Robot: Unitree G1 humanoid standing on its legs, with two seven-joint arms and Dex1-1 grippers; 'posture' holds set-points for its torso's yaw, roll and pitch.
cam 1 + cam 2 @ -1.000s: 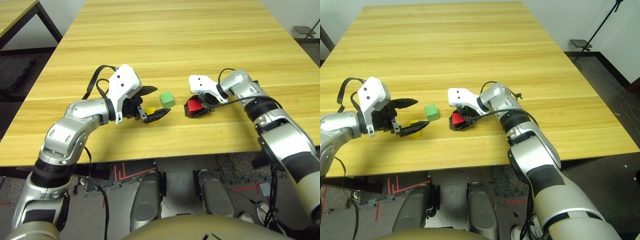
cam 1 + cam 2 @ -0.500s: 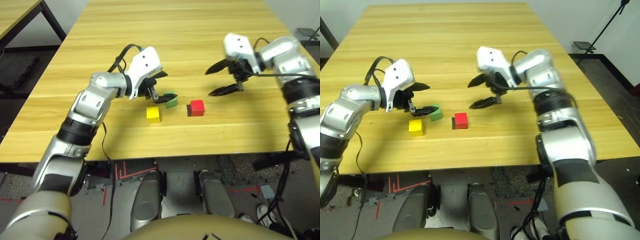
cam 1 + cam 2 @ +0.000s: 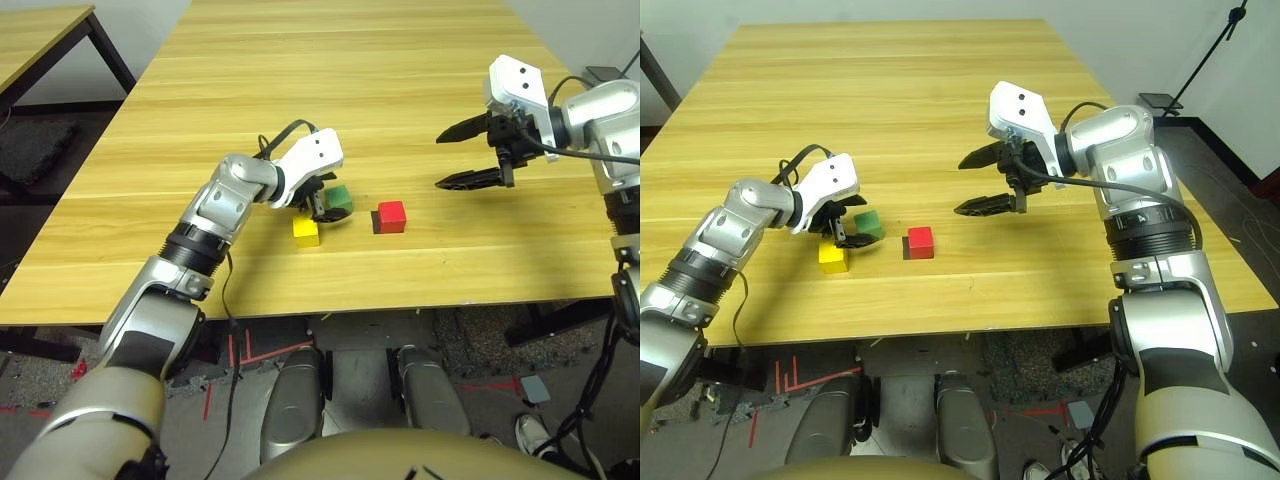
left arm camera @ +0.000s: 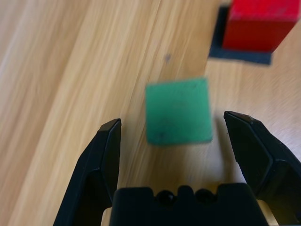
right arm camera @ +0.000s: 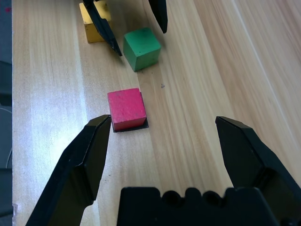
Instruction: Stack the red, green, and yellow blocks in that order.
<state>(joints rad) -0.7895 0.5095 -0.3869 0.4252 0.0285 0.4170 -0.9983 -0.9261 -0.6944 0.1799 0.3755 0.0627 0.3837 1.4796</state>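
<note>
On the near half of the pale wooden table (image 3: 400, 90) we found the three small matte cubes lying close together and not yet stacked. The bright red cube (image 3: 391, 215) sat on a flat black square patch (image 5: 141, 126), apart from the other two. The green cube (image 3: 340, 198) lay beside it toward our left, and the yellow cube (image 3: 306, 230) lay just beside the green one, nearer to us.

Our left gripper (image 4: 176, 127) was spread wide and straddled the green cube, with one black finger (image 4: 101, 160) on either side and clear air between each finger and the cube's faces, so nothing was gripped. Our right gripper (image 3: 470, 155) was likewise spread, carrying nothing, and hung above the table well apart from the blocks on our right side.

We judged the step in hand to be closing on the green cube so that it could go on top of the red one. The cubes looked light and rigid, with flat, dull faces that should give the fingers fair purchase. We thought the best hold was on two opposite side faces, about mid-height and square to them. A skewed pinch on the corners could twist the block, and the yellow cube so close by could be nudged.
</note>
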